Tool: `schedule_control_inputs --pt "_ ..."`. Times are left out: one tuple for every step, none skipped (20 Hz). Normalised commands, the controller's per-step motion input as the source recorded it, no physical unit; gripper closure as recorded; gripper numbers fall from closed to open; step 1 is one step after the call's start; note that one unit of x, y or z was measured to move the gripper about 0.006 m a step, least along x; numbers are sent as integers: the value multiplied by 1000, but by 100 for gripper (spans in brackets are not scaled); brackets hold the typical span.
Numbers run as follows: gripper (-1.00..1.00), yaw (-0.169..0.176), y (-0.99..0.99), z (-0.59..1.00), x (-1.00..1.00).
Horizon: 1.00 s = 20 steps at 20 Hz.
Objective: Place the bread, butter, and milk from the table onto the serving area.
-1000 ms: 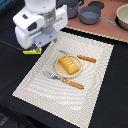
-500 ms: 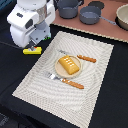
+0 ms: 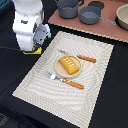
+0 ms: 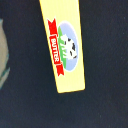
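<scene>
The butter (image 3: 36, 50), a flat yellow box, lies on the dark table just off the serving area's edge on the exterior view's left. It runs down the middle of the wrist view (image 4: 62, 45), its red-and-white label with a cow showing. My gripper (image 3: 33, 48) hangs right over it; no finger closes on the box, so it is open. The bread (image 3: 69, 65), an orange-brown dotted slab, sits on a plate (image 3: 59, 71) in the middle of the serving area (image 3: 45, 87), a beige striped placemat. A white and green shape (image 3: 45, 32) beside my hand looks like the milk, mostly hidden.
Two orange-handled utensils (image 3: 87, 59) (image 3: 73, 84) lie on either side of the plate. At the back, a brownish-pink board (image 3: 107, 30) carries dark pots (image 3: 90, 15) and a bowl. The dark table (image 3: 15, 70) surrounds the placemat.
My arm has moved a little toward the exterior view's left and lower, settling over the butter. The bread and utensils have not moved.
</scene>
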Motion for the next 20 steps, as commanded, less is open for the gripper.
schedule_control_inputs --pt "-100 95 0 -414 -503" --pt "-100 91 9 -400 -469" --pt "-100 83 14 -400 -451" --pt "-100 72 0 -397 -414" --pt "-100 63 0 -397 -423" --pt "-100 63 0 -397 -386" --pt "-100 62 0 -386 -369" --pt "-100 60 0 -363 -329" --pt "-100 55 0 -354 -323" --pt "-100 51 0 -346 -291" --pt "-100 49 0 -346 -257" --pt "-100 48 0 -360 -286" --pt "-100 48 0 -334 -306" --pt "-100 48 0 -306 -346" --pt "-100 49 0 -226 -329" --pt "-100 50 0 -189 -346" --pt "-100 50 0 -171 -354" --pt "-100 52 0 -134 -320" --pt "100 54 0 -134 -317" --pt "100 55 0 -120 -311"
